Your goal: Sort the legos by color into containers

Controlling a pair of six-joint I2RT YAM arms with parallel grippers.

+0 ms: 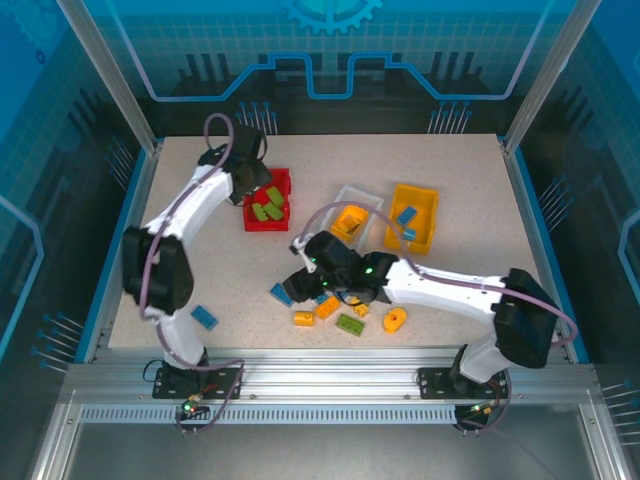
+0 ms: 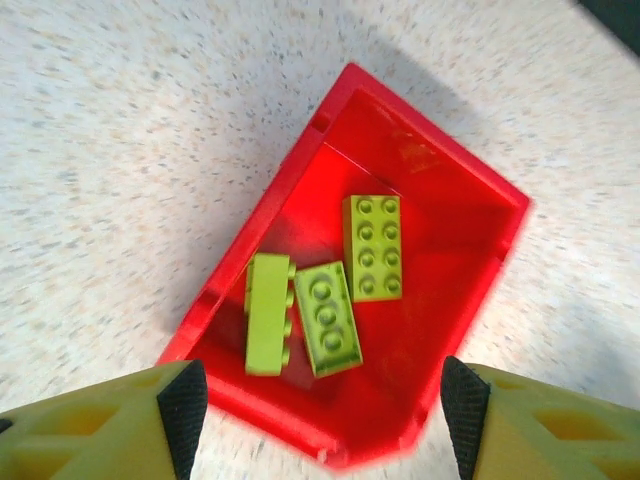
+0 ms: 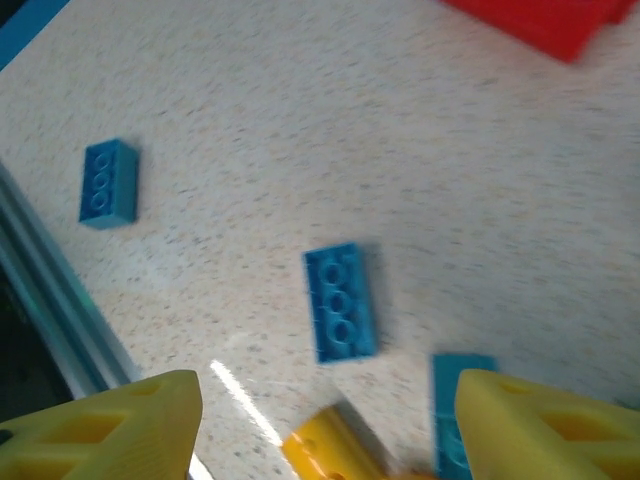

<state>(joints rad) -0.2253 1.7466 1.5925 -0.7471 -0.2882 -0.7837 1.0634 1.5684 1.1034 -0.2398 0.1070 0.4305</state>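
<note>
Took red bin (image 1: 285, 180) as reference on the speckled, stone-look tabletop (image 1: 460, 170). Found left gripper (image 2: 322, 405) directly above red bin, jaws spread wide, nothing clasped; black pads (image 2: 183, 410) on olive-yellow lattice fingers flanking the bin's near end in the wrist view. Counted three lime green bricks (image 2: 372, 247) on red bin's glossy floor: one flat, eight studs up; a second flat beside it, slightly skewed; a third tipped on its side, touching the second. Noted white bin (image 1: 362, 192) right of red bin, orange pieces (image 1: 348, 220) inside; yellow bin (image 1: 432, 200) further right of red bin, beyond the white one, blue bricks (image 1: 405, 215) inside. Placed right gripper (image 1: 297, 288) nearer the arm bases than red bin and to its right, well above the table, jaws parted, grasping nothing. Spotted ahead of its fingers, in the wrist view, a blue brick (image 3: 340, 300) lying flat, hollow underside up, clear of both fingers; another blue one (image 3: 108, 182) well off toward the metal table edge; a third blue one (image 3: 455, 410) and a yellow piece (image 3: 325, 450) close by the fingers, partly cut off. Logged more loose bricks on the near side of red bin, around right gripper: a lime green brick (image 1: 350, 323), a rounded orange piece (image 1: 395, 319). Bulk of right arm over part of the loose pile.
</note>
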